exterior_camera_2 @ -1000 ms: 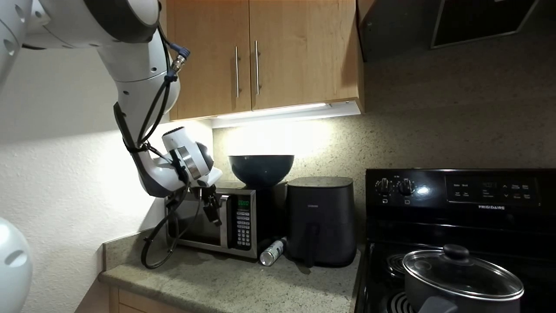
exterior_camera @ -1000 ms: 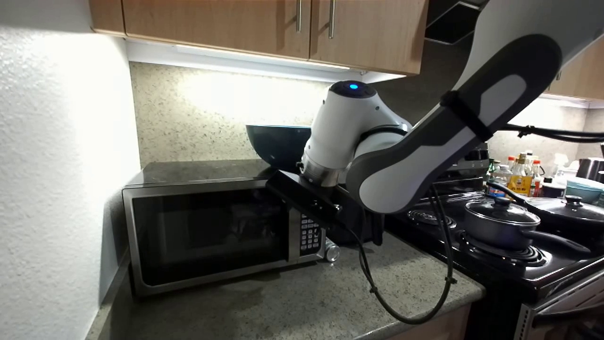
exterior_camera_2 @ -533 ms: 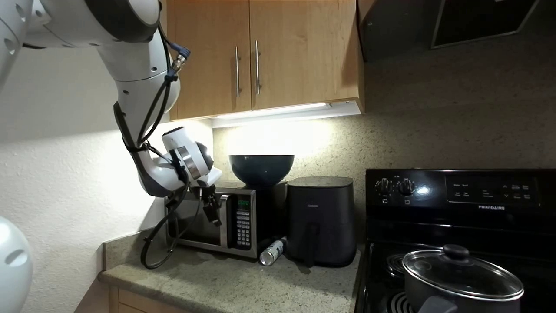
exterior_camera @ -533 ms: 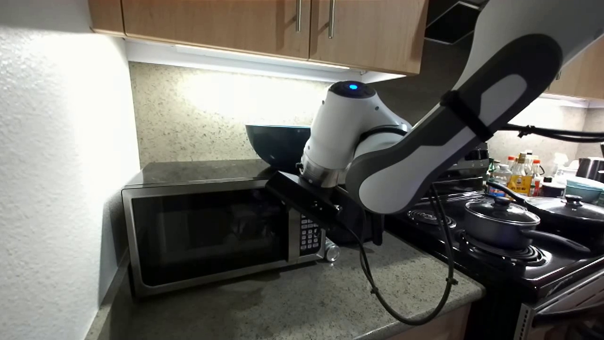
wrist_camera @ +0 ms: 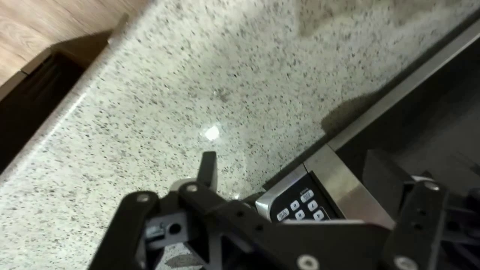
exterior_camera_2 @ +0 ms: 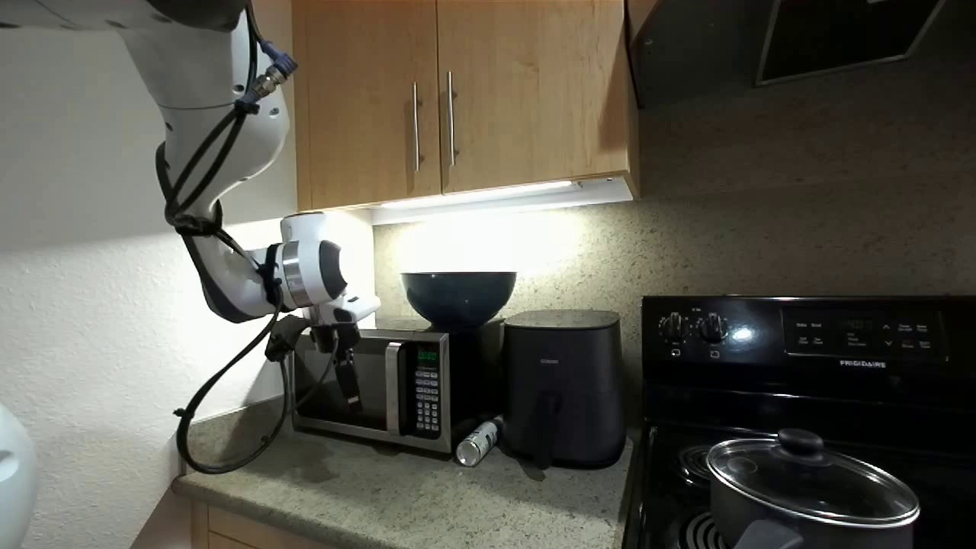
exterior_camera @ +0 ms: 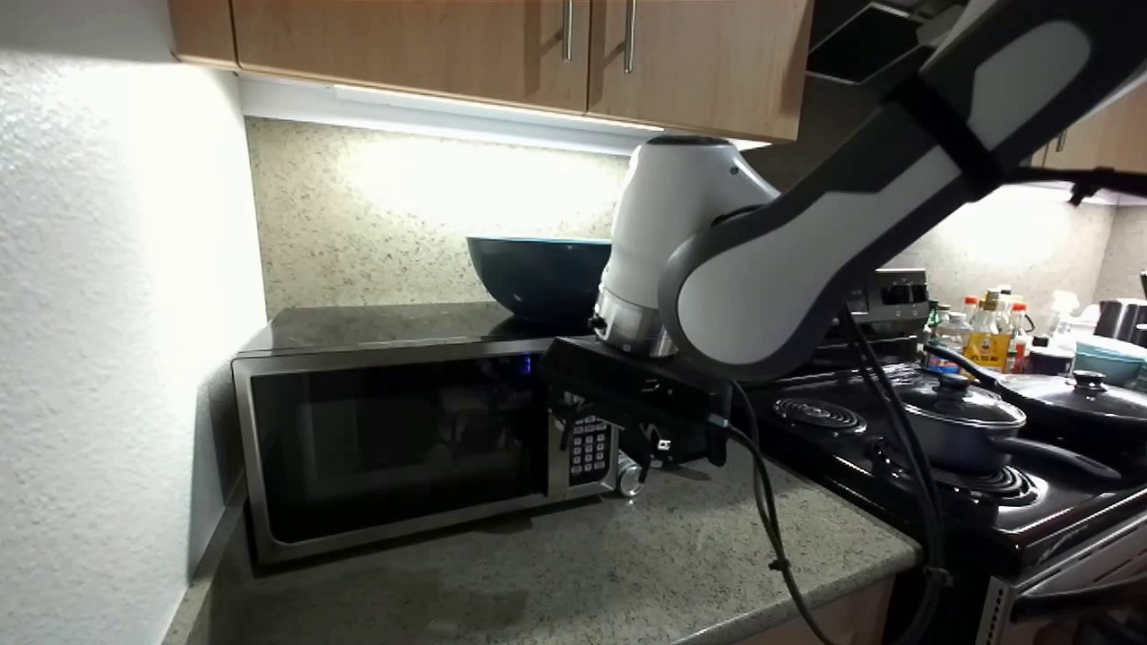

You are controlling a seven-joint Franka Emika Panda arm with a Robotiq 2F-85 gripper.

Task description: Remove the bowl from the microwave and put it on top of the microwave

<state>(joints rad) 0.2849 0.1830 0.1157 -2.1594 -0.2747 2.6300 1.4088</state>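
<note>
The dark blue-black bowl [exterior_camera: 533, 278] sits upright on top of the microwave, near its right end; it also shows in an exterior view [exterior_camera_2: 457, 299]. The stainless-steel microwave [exterior_camera: 394, 448] stands on the counter with its door shut; it also shows in an exterior view [exterior_camera_2: 428, 393]. My gripper [exterior_camera_2: 349, 381] is in front of the microwave door, below the bowl's level and apart from the bowl. In the wrist view my gripper [wrist_camera: 294, 174] is open, its fingers wide apart with nothing between them. The microwave's keypad [wrist_camera: 300, 202] and door handle show beyond the fingers.
A can [exterior_camera_2: 476, 444] lies on the counter between the microwave and a black air fryer [exterior_camera_2: 564, 389]. A lidded pot [exterior_camera_2: 808, 488] stands on the stove at the right. Wood cabinets [exterior_camera_2: 526, 99] hang above the bowl. A wall [exterior_camera: 107, 296] is close to the microwave's left side.
The arm has drawn back from the microwave and the wrist has turned more upright. The gripper has shifted right in an exterior view. The bowl and microwave have not moved.
</note>
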